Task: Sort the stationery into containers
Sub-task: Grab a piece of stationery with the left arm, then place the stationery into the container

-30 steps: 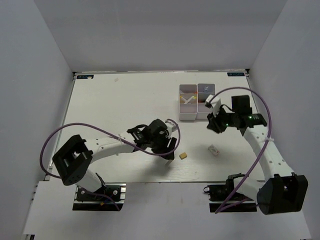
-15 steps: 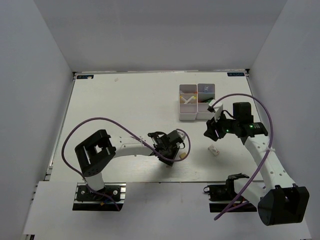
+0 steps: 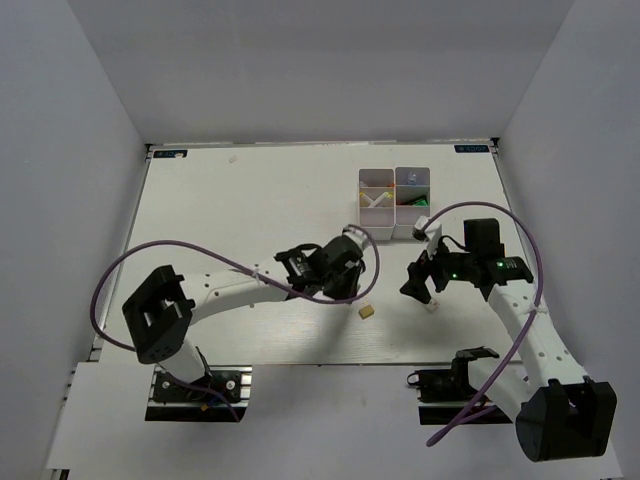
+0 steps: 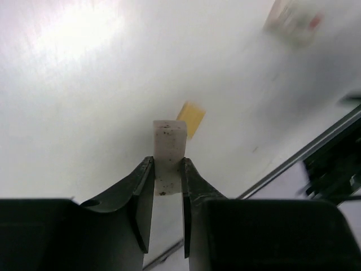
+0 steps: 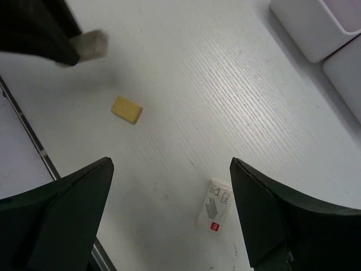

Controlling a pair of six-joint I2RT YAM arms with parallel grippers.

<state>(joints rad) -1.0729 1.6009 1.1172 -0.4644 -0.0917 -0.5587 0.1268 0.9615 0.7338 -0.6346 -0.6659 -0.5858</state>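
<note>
The left gripper has its jaws pinched down narrow on a small white eraser, and a good chunk of the eraser pokes out past the fingertips. Just beyond it in the left wrist view is the tan eraser, lying loose on the table with nothing touching it. The right gripper is spread wide with nothing between the fingers. It's over a wrapped white eraser with a red mark on its label, which lies flat on the table a bit to the right of the tan one. The two white divided boxes sit farther back on the right side of the table, well apart from both loose erasers. There are a few bits inside, too small to make out.
</note>
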